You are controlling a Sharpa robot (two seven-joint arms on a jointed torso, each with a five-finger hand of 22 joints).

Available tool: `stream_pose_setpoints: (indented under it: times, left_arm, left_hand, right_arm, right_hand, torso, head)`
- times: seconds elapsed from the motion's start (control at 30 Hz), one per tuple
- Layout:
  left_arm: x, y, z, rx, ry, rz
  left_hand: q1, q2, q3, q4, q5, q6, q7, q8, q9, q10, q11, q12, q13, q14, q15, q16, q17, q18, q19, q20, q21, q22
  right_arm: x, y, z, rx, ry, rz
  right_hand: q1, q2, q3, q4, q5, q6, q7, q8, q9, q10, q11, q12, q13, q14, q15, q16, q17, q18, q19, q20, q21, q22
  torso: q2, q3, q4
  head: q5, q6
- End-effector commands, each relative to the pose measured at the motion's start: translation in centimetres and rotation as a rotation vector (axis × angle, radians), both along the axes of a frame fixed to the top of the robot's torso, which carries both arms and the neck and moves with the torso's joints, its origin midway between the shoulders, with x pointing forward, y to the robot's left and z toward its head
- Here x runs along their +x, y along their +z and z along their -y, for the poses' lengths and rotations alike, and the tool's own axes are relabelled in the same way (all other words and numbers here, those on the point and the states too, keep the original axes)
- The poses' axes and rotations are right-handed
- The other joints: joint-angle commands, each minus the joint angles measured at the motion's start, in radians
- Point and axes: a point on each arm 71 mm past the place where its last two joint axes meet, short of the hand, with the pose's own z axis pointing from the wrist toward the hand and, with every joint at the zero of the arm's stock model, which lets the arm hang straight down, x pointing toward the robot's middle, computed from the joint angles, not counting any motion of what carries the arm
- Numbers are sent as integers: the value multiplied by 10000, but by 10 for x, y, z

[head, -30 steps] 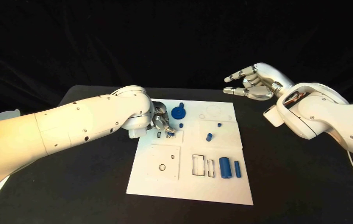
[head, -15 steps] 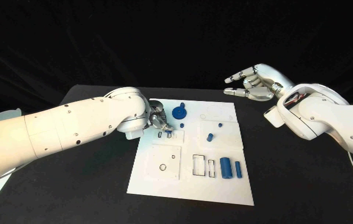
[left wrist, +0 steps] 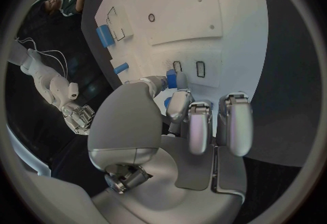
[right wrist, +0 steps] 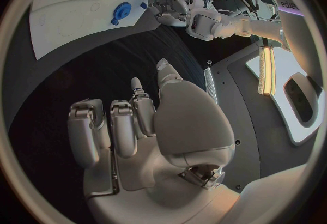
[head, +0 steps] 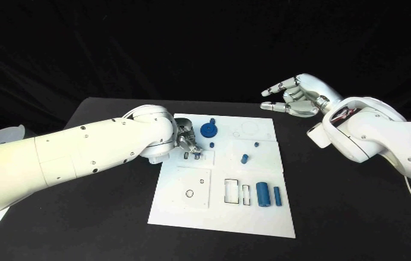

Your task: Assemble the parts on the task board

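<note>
We see the board (head: 180, 207) lying in the middle of the table (head: 94, 225). Near the board's far edge sits a round part (head: 208, 132), two small pieces (head: 244, 159) lie toward its middle, and two cylinders (head: 263, 194) lie side by side near its right edge, closer to the near edge, just right of a slot (head: 231, 192). Our left hand (head: 188, 144) is over the board's left edge, far half; our right hand (head: 294, 98) is beyond the far right corner, off the board.
</note>
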Motion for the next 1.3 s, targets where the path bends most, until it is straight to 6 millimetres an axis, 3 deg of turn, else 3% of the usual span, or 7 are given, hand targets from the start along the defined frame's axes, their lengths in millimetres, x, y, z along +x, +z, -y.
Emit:
stream_pose_setpoints:
  times: [0.03,1.3]
  left_arm:
    - [-1,0,3,212,-288,143]
    - [-1,-10,2,955,-659,-490]
  left_hand:
    - [-12,35,1691,-1661,-3,-32,-68,33,13,55,-1,40,8,1040,35,31,2631,-19,551,11,-60,1313]
    - [-37,7,1701,-1726,-34,-17,-65,24,20,121,2,125,97,1040,39,31,2631,-29,569,9,-33,1359]
  right_arm:
    - [-1,-1,-2,1,181,-33]
    - [-2,-1,-4,4,302,-65]
  right_hand:
    - [-4,55,-50,6,54,22,-5,42,9,-16,0,-24,1139,912,34,-44,2057,-44,825,59,-64,2243]
    - [-13,61,-68,18,65,22,-5,42,10,-15,1,-19,1141,912,34,-43,2058,-42,819,59,-69,2233]
  torso:
    - [3,7,2]
    - [0,7,3]
  head:
    - [0,-24]
    - [32,-135]
